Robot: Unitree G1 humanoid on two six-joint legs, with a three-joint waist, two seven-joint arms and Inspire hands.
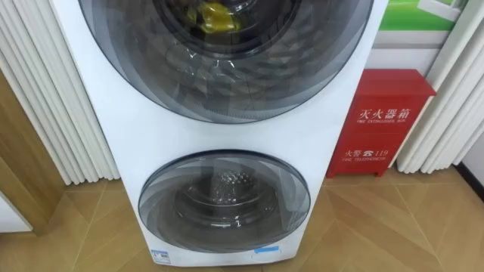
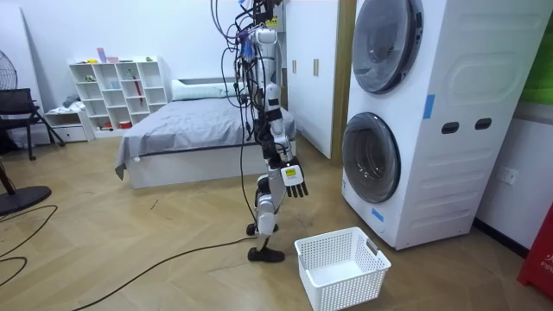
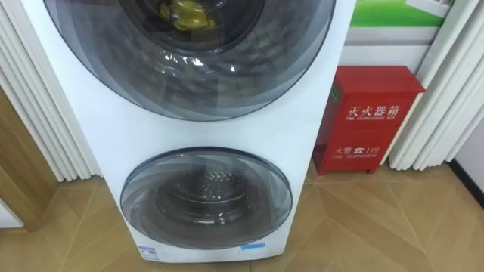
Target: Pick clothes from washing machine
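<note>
1. Washing machine: a white stacked unit with two round glass doors, both closed.
2. Upper door: at 12 o'clock in the eye views. A yellow garment lies inside the drum behind its glass.
3. Lower door: at 6 o'clock, with a bare metal drum behind the glass.
4. Red cabinet: stands on the wooden floor at 3 o'clock from the machine, just beside it.
5. Robot: stands upright, facing the machine, in the room view.
6. Right hand: hangs at the robot's side with its fingers loosely apart, holding nothing.
7. White basket: on the floor at 4 o'clock from the robot's feet.
</note>
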